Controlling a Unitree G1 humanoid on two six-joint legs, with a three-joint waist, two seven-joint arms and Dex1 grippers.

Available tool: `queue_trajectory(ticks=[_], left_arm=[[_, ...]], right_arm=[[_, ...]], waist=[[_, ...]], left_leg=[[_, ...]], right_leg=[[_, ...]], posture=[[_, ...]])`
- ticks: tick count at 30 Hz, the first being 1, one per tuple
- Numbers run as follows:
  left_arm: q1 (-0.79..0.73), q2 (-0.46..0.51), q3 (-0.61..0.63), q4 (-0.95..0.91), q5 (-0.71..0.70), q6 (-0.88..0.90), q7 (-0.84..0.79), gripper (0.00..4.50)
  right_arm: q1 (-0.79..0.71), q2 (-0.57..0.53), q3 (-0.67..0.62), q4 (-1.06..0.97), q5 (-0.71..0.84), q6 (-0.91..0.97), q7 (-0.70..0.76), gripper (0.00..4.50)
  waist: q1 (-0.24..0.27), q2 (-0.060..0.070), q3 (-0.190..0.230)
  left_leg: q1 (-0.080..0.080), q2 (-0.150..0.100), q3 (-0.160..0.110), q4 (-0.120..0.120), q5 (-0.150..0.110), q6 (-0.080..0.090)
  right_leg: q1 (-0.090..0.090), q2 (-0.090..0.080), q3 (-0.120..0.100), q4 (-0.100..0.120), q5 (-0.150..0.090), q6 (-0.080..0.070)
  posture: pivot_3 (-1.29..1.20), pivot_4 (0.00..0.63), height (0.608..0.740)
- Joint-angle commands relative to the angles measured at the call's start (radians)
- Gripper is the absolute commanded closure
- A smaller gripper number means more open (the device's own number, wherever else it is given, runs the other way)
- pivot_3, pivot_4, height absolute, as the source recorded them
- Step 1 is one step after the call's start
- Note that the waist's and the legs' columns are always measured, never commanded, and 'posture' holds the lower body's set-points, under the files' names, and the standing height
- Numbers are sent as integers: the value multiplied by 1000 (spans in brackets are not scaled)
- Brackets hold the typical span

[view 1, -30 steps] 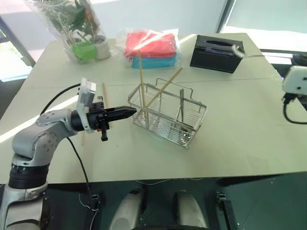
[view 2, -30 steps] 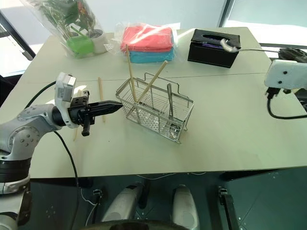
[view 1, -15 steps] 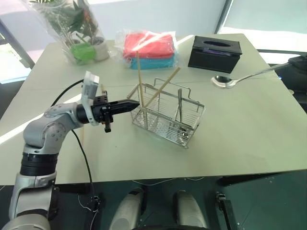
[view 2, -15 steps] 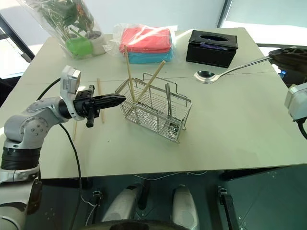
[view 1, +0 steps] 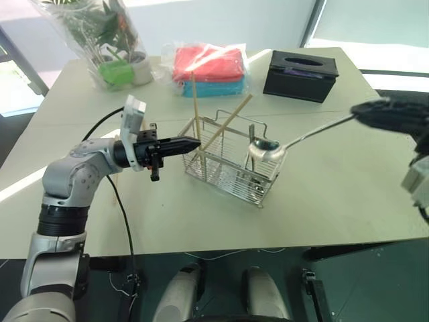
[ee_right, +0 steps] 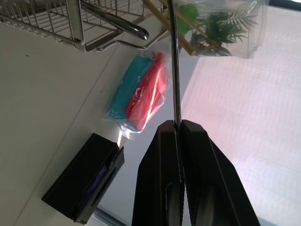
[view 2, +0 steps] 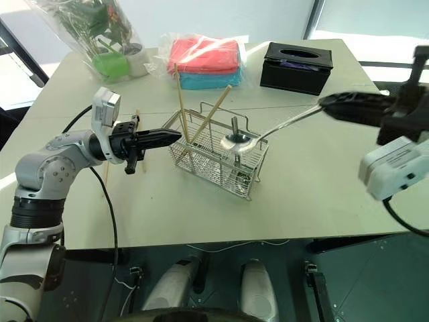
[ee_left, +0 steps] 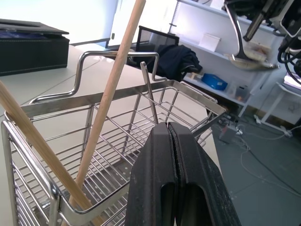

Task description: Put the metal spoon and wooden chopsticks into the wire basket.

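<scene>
Beige table (view 1: 348,194): right jaws pinch metal spoon (view 1: 265,145) above wire basket (view 1: 234,161); left jaws clenched, empty.

no readable text, labels, brands, numbers or signs anywhere

Pale beige table (view 1: 335,194), sunlit, thin seam across top. Dark floor (view 1: 375,288) below near edge. Bright windows behind far edge, dark frame post (view 1: 310,23) between panes. Left wrist view: white shelving (ee_left: 221,33), dark chair (ee_left: 174,56), cables on grey floor.
</scene>
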Motion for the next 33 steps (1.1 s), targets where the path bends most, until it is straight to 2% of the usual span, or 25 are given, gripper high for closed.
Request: queue_trajectory(ticks=[1, 7, 13, 33], left_arm=[[0, 1, 47, -47, -35, 12, 21, 4500], [45, -3, 78, -108, -70, 33, 70, 4500], [63, -2, 93, -141, -91, 42, 105, 4500], [102, 23, 130, -224, -162, 84, 167, 4500]], right_arm=[[-71, -11, 60, 32, 38, -37, 1, 4443], [-244, -14, 236, 170, -38, -146, 13, 4443], [-414, 54, 347, 256, -126, -184, -14, 4443], [-645, 128, 557, 510, -208, -391, 20, 4443]], waist=[[-1, 0, 0], [-3, 0, 0], [-2, 0, 0], [-3, 0, 0]], left_leg=[[0, 0, 0, 0, 0, 0], [1, 0, 0, 0, 0, 0], [2, 0, 0, 0, 0, 0], [3, 0, 0, 0, 1, 0]], right_leg=[[0, 0, 0, 0, 0, 0], [0, 0, 0, 0, 0, 0], [1, 1, 0, 1, 0, 0], [0, 2, 2, 4, 0, 0]], posture=[[0, 150, 740], [0, 150, 740], [0, 150, 740], [0, 150, 740]])
